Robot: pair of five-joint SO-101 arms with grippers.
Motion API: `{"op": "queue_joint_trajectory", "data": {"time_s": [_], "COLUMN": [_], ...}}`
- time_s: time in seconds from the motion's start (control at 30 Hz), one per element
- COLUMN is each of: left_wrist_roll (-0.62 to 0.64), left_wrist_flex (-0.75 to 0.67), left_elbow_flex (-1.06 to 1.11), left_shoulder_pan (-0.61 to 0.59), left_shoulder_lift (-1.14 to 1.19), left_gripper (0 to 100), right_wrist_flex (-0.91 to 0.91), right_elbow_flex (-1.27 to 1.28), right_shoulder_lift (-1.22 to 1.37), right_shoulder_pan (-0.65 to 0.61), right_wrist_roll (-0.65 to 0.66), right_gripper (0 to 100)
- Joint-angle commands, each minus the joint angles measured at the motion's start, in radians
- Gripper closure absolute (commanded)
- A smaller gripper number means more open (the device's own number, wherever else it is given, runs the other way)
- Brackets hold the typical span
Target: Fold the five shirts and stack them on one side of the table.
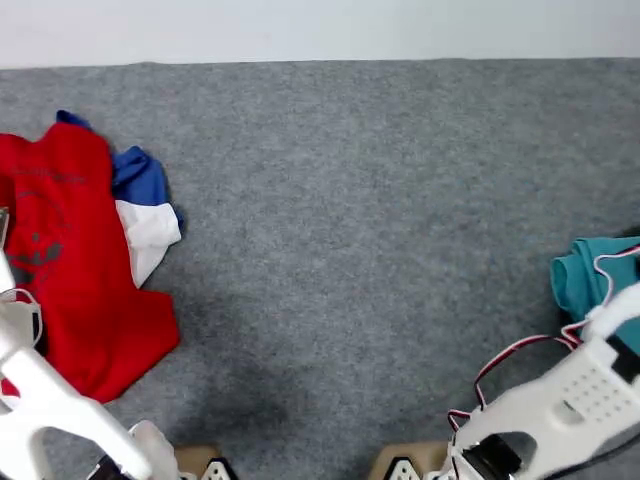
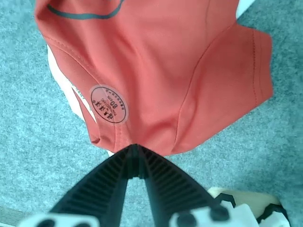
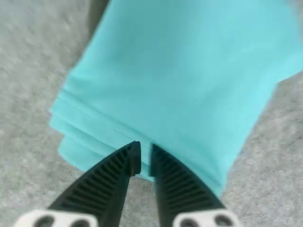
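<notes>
Grey felt covers your counter (image 1: pixel 380 250) from its near edge to the far one. Nearest you, the two white arms rise from their bases. The left arm (image 1: pixel 50 410) leans out over the left side, and the right arm (image 1: pixel 560 400), trailing red and white cables (image 1: pixel 510 355), leans toward the right edge.

Your left gripper (image 2: pixel 135 152) has its black ribbed fingers (image 2: pixel 109 184) closed, with the tips meeting above the hem of the red shirt (image 2: pixel 156 71). The cloth lies loose below them. A round sticker (image 2: pixel 109 104) sits on the red fabric just beyond the tips.

Your right gripper (image 3: pixel 142 153) has its fingers (image 3: pixel 109 184) drawn almost together on the layered edge of the teal shirt (image 3: pixel 189 71). A thin sliver of teal shows between them.

From above, the red shirt (image 1: pixel 70 260) lies spread along the left side of the counter, its dark print facing up. A white shirt (image 1: pixel 150 235) pokes out from under its right edge. Just past that, a blue shirt (image 1: pixel 140 178) is bunched up and also partly covered by the red one.

The teal shirt (image 1: pixel 580 280) sits at the right edge, well apart from the other three, with a broad stretch of felt between them. Beyond the far edge of the counter stands a plain pale wall (image 1: pixel 320 30).
</notes>
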Motion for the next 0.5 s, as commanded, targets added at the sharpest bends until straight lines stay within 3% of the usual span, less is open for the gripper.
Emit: {"op": "queue_joint_trajectory", "data": {"time_s": [0.0, 0.23, 0.47], "left_wrist_roll": [-0.005, -0.005, -0.005], "left_wrist_flex": [0.018, 0.018, 0.018], "left_elbow_flex": [-0.004, -0.004, -0.004], "left_shoulder_pan": [0.003, 0.006, 0.008], "left_shoulder_lift": [-0.032, -0.032, -0.032], "left_gripper": [100, 100, 100], "right_wrist_flex": [0.002, 0.038, 0.044], "right_elbow_flex": [-0.046, -0.052, -0.052], "right_shoulder_lift": [0.102, 0.295, 0.154], "right_shoulder_pan": [-0.047, -0.142, -0.131], "right_wrist_roll": [0.012, 0.012, 0.018], "right_gripper": [98.9, 98.8, 98.8]}}
